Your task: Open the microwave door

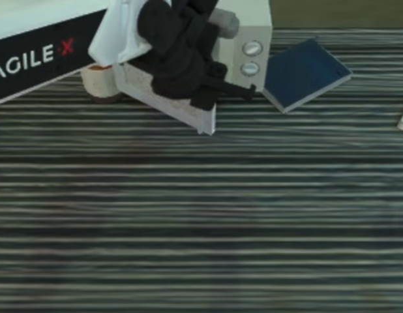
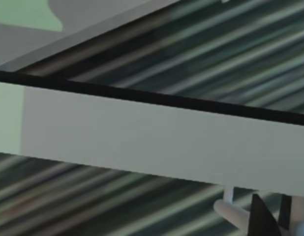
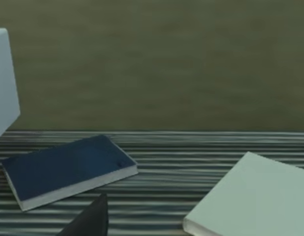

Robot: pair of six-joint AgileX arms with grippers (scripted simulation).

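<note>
The white microwave stands at the table's back, centre, with two silver knobs on its right panel. The microwave door, with its speckled mesh window, is swung partway out from its left hinge, its free end toward the table's middle. My left arm reaches down over it, and my left gripper sits at the door's free end. In the left wrist view the door's white edge crosses the picture, and my left gripper is shut on the white bar handle. My right gripper is parked off to the right, open.
A dark blue book lies just right of the microwave. A cream jar stands by the door's hinge side. My white AgileX-marked left arm fills the back left. A white slab lies at the right edge.
</note>
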